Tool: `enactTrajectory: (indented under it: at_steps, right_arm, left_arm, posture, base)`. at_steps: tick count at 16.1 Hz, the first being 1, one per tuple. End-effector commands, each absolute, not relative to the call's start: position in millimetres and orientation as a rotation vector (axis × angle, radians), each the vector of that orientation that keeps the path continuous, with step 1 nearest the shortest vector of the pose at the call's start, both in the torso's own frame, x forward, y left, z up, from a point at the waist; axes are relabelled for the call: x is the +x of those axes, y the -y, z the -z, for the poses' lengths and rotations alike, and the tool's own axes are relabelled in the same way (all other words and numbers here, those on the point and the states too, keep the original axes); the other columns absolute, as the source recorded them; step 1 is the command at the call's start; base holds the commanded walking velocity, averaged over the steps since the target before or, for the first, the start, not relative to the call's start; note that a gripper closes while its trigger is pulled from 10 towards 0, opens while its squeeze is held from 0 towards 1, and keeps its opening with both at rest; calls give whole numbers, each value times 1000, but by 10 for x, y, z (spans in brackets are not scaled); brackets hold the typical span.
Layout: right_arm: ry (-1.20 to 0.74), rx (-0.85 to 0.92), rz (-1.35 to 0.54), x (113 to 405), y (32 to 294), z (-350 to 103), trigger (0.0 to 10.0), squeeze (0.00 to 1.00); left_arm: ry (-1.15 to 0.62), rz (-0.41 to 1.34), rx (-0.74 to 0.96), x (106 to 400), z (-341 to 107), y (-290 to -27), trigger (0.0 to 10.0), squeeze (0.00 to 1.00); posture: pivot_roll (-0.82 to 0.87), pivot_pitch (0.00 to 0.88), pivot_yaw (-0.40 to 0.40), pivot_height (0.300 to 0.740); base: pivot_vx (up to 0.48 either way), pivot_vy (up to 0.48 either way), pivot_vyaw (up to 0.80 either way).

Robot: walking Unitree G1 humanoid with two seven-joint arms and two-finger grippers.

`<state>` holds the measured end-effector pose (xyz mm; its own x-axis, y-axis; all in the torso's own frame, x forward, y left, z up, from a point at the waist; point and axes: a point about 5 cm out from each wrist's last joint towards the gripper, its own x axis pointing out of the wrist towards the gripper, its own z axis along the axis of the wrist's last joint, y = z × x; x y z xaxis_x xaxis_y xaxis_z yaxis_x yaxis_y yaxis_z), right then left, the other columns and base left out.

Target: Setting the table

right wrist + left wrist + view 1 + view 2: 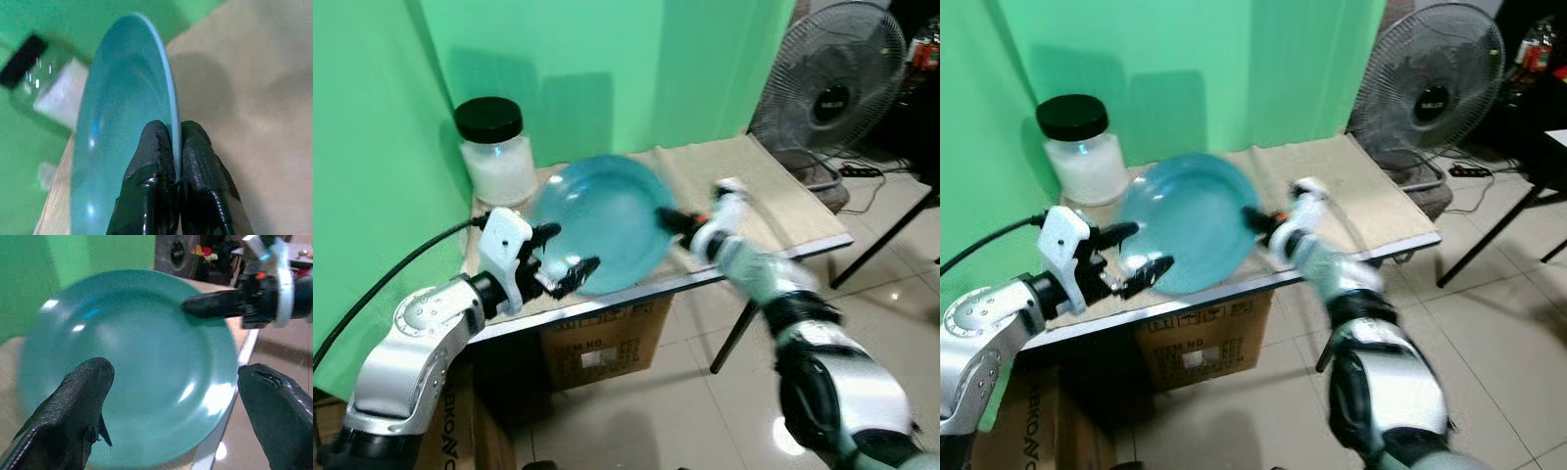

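Nearest, left gripper (560,253) at the table's front edge, fingers spread wide, both in front of the face of the teal plate (602,235) without touching it; in the left wrist view the two pads (78,401) well apart with the plate's face between them.

Just beyond, teal plate tilted up on edge over the front part of the table (773,201), face turned toward the left arm; whether its lower rim rests on the beige mat cannot be told; held at its far rim by the right gripper (175,147), fingers pressed together on the rim, one on each face.

Step in hand, by judgement: plate being carried or handed across for placing, not yet laid flat; setting barely begun.

Next move calls for either closing the spread fingers on the near rim before letting go at the other side, or lowering the plate level onto the mat; slow tilt needed, thin-rim pinch likely to slip.

Farther back, a clear jar (495,152) with black lid at the table's rear corner beside the green backdrop; beyond the table, a standing fan (832,83).
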<state>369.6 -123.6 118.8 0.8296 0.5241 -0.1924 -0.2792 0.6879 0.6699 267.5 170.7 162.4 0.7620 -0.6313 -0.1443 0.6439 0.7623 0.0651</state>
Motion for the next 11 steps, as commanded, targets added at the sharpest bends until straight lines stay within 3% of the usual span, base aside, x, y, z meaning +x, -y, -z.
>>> enactTrajectory:
  at_steps: [1,6,11]
  right_arm:
    - [-310,698,-424,3638,1519,-1339,0,0]
    - [-103,808,-337,3417,1894,-1624,0,0]
    - [-23,879,-311,3328,1918,-1695,0,0]
  left_arm:
    - [-83,687,97,2705,-1703,-1667,10000,0]
    - [-64,695,85,2813,-1736,-1544,10000,0]
    - [-92,412,36,3084,-1642,-1751,10000,0]
  posture:
    - [50,0,-32,740]
    - [13,0,18,740]
    - [18,0,-1,740]
  base:
    - [0,0,0]
    - [0,0,0]
    - [0,0,0]
